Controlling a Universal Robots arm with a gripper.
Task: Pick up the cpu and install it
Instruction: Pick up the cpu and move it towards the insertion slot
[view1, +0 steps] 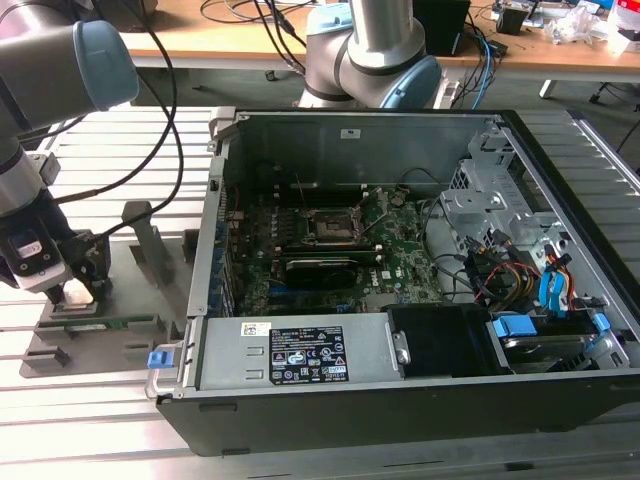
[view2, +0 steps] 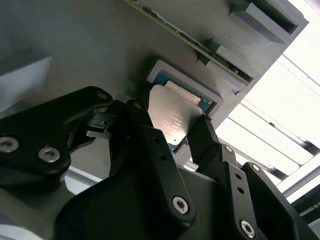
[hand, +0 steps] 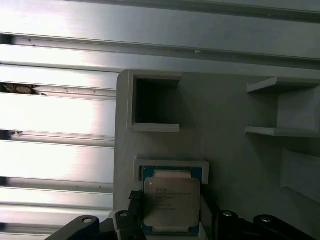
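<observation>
The cpu (hand: 171, 202) is a small square chip with a silvery top, lying in a shallow pocket of a grey holder plate (hand: 225, 115). In both wrist views my gripper (view2: 172, 132) straddles it, one black finger (view2: 145, 127) against each of two opposite edges, shut on the chip. In the exterior view the gripper (view1: 75, 290) is low over the holder plate at that view's left, outside the open computer case (view1: 400, 390). The empty dark socket frame (view1: 330, 228) sits on the green motherboard inside the case.
A long green memory stick (view1: 105, 323) lies in the holder plate beside the gripper. Grey upright brackets (view1: 145, 240) stand between gripper and case wall. A second arm's base (view1: 370, 60) stands behind the case. Cables and drive bays (view1: 530, 280) fill the case's right side.
</observation>
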